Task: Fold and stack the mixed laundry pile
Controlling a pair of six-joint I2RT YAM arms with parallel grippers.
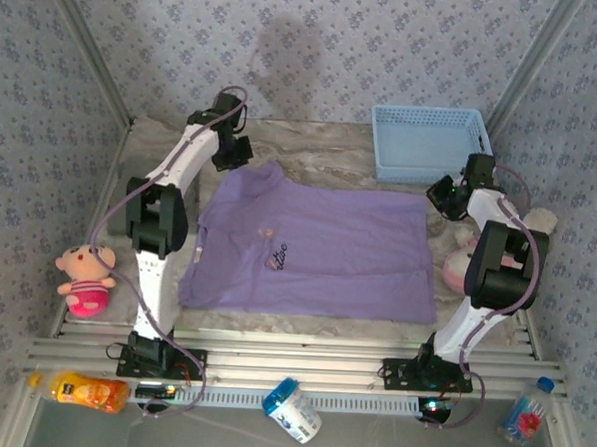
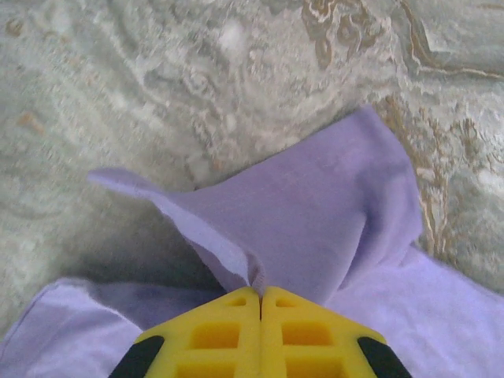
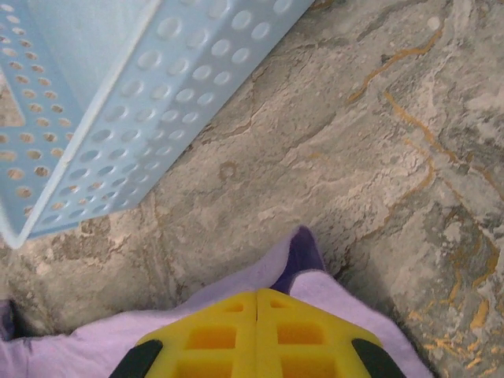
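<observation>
A lavender-purple T-shirt (image 1: 317, 250) from the laundry pile lies spread flat across the marble table (image 1: 332, 155), with small dark lettering (image 1: 277, 257) on its chest. My left gripper (image 1: 242, 158) is at the shirt's far left corner. In the left wrist view its yellow jaws (image 2: 261, 290) are shut on a raised fold of the purple cloth (image 2: 331, 213). My right gripper (image 1: 440, 197) is at the shirt's far right corner. There its jaws (image 3: 257, 293) are shut on the cloth's edge (image 3: 339, 295), which peaks up just past the tips.
A light blue lattice basket (image 1: 428, 140) stands at the back right, close to the right gripper (image 3: 118, 102). A pink plush toy (image 1: 87, 278) lies at the left edge and another (image 1: 462, 262) by the right arm. An orange bottle (image 1: 89, 391), a white tub (image 1: 292, 408) and a water bottle (image 1: 526, 411) lie below the rails.
</observation>
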